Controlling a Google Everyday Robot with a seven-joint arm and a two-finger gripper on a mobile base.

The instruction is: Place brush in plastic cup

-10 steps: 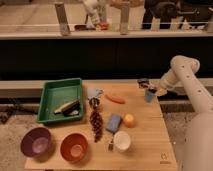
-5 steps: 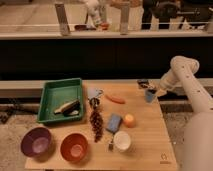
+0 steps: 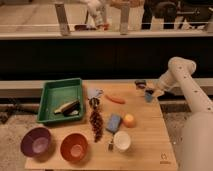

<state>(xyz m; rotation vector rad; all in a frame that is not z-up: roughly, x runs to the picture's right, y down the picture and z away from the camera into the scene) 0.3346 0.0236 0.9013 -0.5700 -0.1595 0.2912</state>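
The small light-blue plastic cup stands upright near the far right edge of the wooden table. My gripper is just above and slightly to the right of the cup, at the end of the white arm that reaches in from the right. Something dark shows at the cup's mouth, right under the gripper. I cannot make out the slim black brush as a separate thing; it may be hidden by the gripper or the cup.
A green tray at the left holds a tan-handled brush. An orange carrot, blue sponge, orange ball, white mug, dark red bunch, purple bowl and orange bowl are also on the table.
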